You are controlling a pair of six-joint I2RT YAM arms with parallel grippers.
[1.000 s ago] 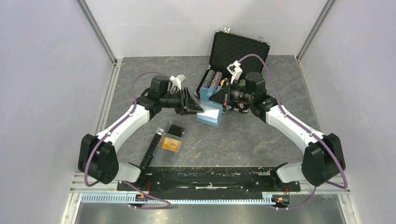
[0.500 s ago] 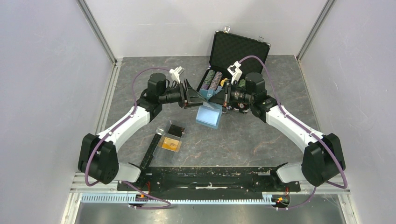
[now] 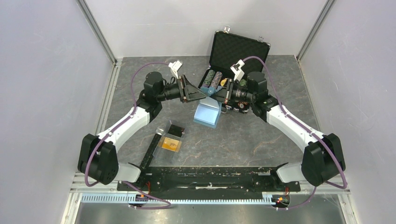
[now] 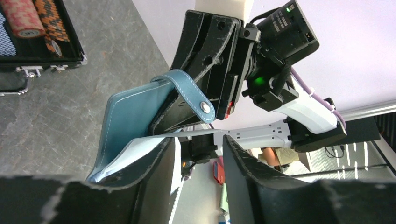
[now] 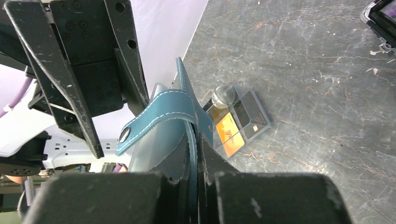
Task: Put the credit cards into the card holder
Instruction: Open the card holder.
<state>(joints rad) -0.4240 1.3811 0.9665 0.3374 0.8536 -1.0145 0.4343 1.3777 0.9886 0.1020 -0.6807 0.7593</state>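
The left arm (image 3: pixel 125 125) and the right arm (image 3: pixel 290 125) rise from the near edge and bend inward, their wrists level and facing each other. The left hand (image 3: pixel 201 94) points right with its fingers apart. The right hand (image 3: pixel 214 92) points left, its fingers pinched on the card holder (image 3: pixel 208 114).

We see bright, even light from above. Shadows under the arms (image 3: pixel 126 123) are soft. The top view is sharp. In the wrist views the close fingers (image 4: pixel 261 191) look dark and fuzzy, and the wall (image 4: pixel 355 46) behind glows pale.
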